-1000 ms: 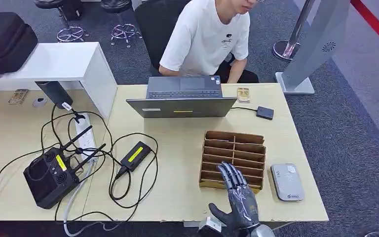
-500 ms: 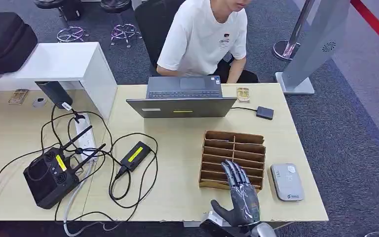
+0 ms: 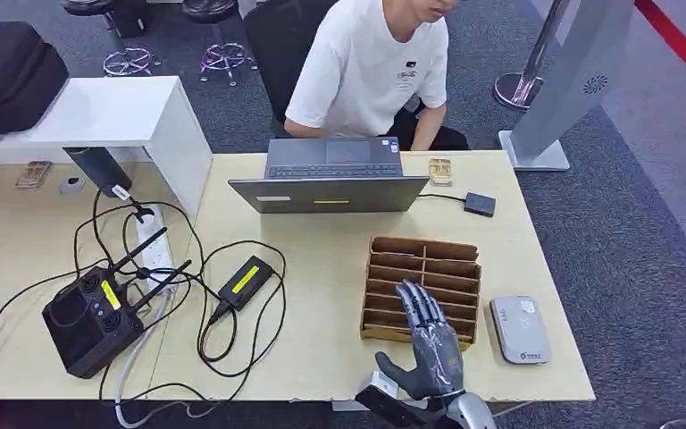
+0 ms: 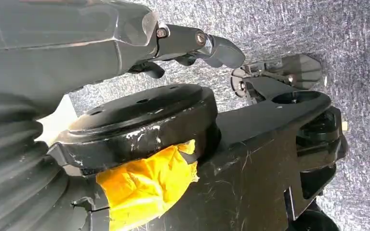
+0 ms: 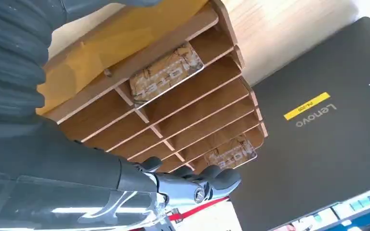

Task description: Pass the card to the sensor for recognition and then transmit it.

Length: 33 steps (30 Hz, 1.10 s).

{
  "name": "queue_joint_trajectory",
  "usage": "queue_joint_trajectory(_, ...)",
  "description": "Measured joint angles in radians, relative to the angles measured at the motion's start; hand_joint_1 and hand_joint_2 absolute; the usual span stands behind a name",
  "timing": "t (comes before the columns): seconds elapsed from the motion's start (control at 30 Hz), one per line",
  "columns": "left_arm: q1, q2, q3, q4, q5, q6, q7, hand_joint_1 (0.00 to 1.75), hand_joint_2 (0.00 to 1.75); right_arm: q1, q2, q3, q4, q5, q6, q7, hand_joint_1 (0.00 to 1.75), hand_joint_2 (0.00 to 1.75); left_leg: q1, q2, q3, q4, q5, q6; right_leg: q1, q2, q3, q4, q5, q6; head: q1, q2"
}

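Light wood desk (image 3: pixel 322 349), person in a white T-shirt (image 3: pixel 371 67) seated at its far side behind a grey Lenovo laptop (image 3: pixel 329 192) whose lid back faces the robot. Black bag (image 3: pixel 4 76) on a white riser (image 3: pixel 116 112) at far left.

Wooden slotted card rack (image 3: pixel 422 268) sits right of desk centre, near the front edge. Right wrist view: two cards in the slots, one card (image 5: pixel 166 73) in a slot near the camera end, another card (image 5: pixel 232 153) in a slot toward the laptop end; both stand on edge inside their compartments, printed faces toward the camera.

Grey card reader (image 3: pixel 519 329) lies flat just right of the rack, close to it, not touching as far as I can tell.

Black box with antennas (image 3: pixel 89 317) front left, cables looping to a black power brick with yellow label (image 3: pixel 246 280) and a white power strip (image 3: pixel 154 246). Small black box (image 3: pixel 480 204) on a cable right of the laptop.

Right hand (image 3: pixel 430 344) hovers over the rack's near edge, fingers spread and extended, thumb out to the side, holding nothing. No contact with either card.

Left hand (image 4: pixel 188 43) hangs over grey carpet; fingers look curled with nothing in them, but most are hidden, so cannot tell for sure.
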Motion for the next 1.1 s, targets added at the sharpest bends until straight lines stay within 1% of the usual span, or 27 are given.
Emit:
queue_joint_trajectory(0.3, 0.000, 0.000, 0.000, 0.000, -0.002, -0.002, 0.000, 0.00, 1.75, -0.006, 0.002, -0.003, 0.012, -0.006, 0.005, 0.001, 0.00, 1.75, 0.000, 0.000, 0.000, 0.000, 0.000, 0.000, 0.000, 0.000, 0.000, 0.000, 0.000, 0.000, 0.000, 0.000)
queue_joint_trajectory(0.67, 0.000, 0.000, -0.002, 0.000, -0.007, -0.002, 0.000, 0.00, 1.75, -0.013, 0.008, -0.061, 0.082, -0.024, 0.002, 0.005, 0.00, 1.75, 0.000, 0.000, 0.000, 0.000, 0.000, 0.000, 0.000, 0.000, 0.000, 0.000, 0.000, 0.000, 0.000, 0.000)
queue_joint_trajectory(0.7, 0.000, 0.000, -0.003, 0.000, -0.008, -0.002, 0.000, 0.00, 1.75, -0.014, 0.009, -0.065, 0.087, -0.024, 0.002, 0.004, 1.75, 1.75, 0.000, 0.000, 0.000, 0.000, 0.000, 0.000, 0.000, 0.000, 0.000, 0.000, 0.000, 0.000, 0.000, 0.000)
queue_joint_trajectory(1.1, 0.000, 0.000, -0.016, 0.000, -0.013, -0.002, 0.000, 0.00, 1.75, -0.029, 0.012, -0.074, 0.095, -0.028, 0.000, -0.013, 1.75, 1.75, 0.000, 0.000, 0.001, 0.000, 0.000, 0.000, 0.000, 0.000, 0.001, 0.000, 0.000, 0.000, 0.000, 0.000)
